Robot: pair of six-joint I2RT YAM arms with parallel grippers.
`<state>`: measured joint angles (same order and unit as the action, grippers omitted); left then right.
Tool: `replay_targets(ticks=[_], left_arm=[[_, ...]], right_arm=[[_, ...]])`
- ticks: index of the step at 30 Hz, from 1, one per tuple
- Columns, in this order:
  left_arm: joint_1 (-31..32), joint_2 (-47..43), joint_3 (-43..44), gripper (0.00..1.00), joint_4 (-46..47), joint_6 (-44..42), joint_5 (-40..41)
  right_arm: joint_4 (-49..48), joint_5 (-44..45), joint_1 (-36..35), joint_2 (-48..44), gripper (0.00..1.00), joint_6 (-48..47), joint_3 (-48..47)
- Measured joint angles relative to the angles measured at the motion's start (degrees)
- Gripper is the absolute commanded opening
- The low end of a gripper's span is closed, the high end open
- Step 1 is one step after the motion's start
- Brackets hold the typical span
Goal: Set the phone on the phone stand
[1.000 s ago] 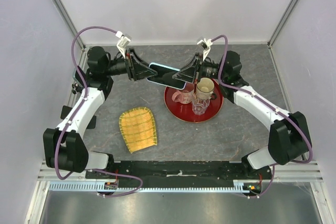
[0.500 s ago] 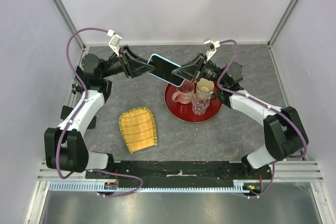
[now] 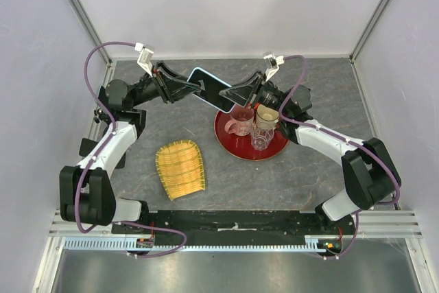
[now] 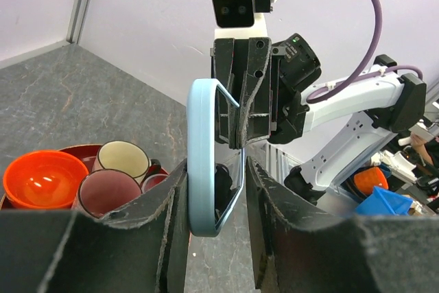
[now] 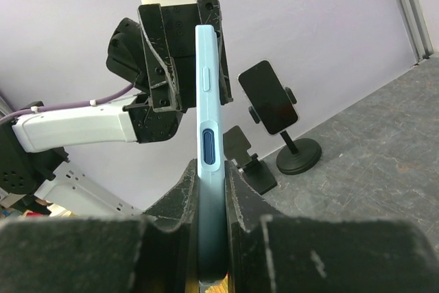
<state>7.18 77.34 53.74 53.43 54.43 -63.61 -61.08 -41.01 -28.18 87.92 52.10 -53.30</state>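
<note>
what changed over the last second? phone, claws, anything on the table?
The phone shifted toward the far left of the top view, apparently lifted. The right claw, shut on one end, and the left claw, straddling the other end, moved with it. Nothing was visibly taken or released. The red tray, its cups and the yellow mat stayed put.

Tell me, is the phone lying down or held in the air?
Held up: the phone is pinched by the right gripper, with the left gripper open around its other end, above the table; the right wrist view shows it clamped.
</note>
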Motion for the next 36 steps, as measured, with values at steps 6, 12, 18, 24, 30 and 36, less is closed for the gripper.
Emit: replay_targets(ticks=[6,12,18,24,30,36], left_arm=[[-1.03,-0.04,-2.05,0.4,5.22,3.15,0.55],[-1.55,-0.04,-3.23,0.02,8.9,6.12,1.18],[-1.68,-0.13,-3.45,0.02,9.64,6.8,1.4],[0.0,-6.64,-2.43,0.02,-11.76,-7.93,1.22],[-0.35,-20.41,-1.6,0.02,-42.53,-24.87,9.05],[-0.48,-34.42,1.07,0.02,-74.07,-35.85,29.55]], right_arm=[[0.79,1.01,-1.05,0.0,0.0,-1.36,0.0],[0.52,0.68,-1.64,-0.02,0.0,-2.14,-0.22],[6.05,0.76,-1.66,-1.4,0.56,-6.54,-1.75],[16.33,4.31,-0.96,-5.01,0.75,-12.26,-2.38],[23.39,7.48,1.49,-10.49,0.78,-15.39,-2.38],[27.32,9.55,3.61,-14.64,0.78,-17.49,-2.38]])
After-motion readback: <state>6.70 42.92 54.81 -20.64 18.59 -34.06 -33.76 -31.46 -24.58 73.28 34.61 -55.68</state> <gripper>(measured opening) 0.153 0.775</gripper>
